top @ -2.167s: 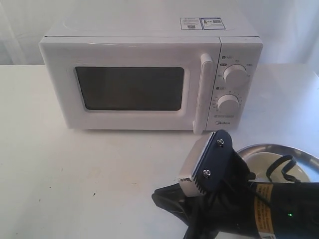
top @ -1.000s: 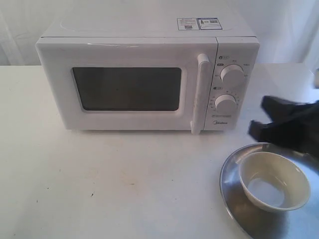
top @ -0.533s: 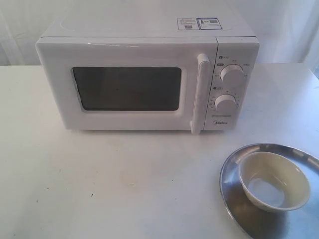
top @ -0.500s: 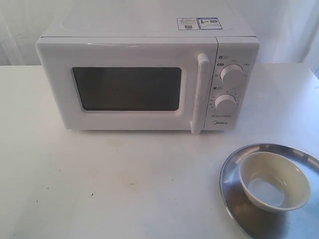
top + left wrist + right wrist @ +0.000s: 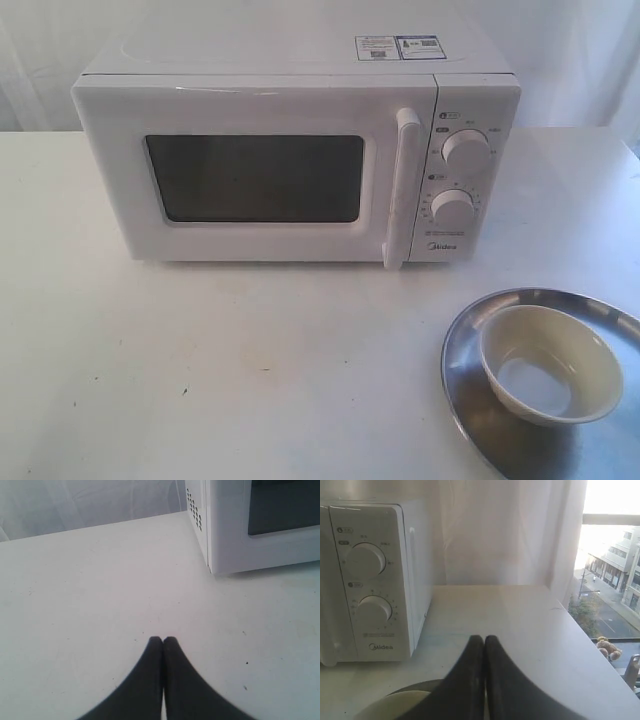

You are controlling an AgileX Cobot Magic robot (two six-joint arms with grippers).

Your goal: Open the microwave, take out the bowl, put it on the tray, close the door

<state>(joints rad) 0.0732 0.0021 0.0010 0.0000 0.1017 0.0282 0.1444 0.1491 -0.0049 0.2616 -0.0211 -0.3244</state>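
The bowl (image 5: pixel 550 362) rests on the tray (image 5: pixel 458 340), near the closed right claw (image 5: pixel 484 639).

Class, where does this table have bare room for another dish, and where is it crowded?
Bare table stretches before the microwave, left of the tray; another patch lies right of the microwave. Crowded: the tray, holding the bowl.

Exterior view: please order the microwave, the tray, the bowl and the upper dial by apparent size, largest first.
1. microwave
2. tray, although the picture's edge cuts part of it off
3. bowl, which sits in the tray
4. upper dial, clearly the smallest
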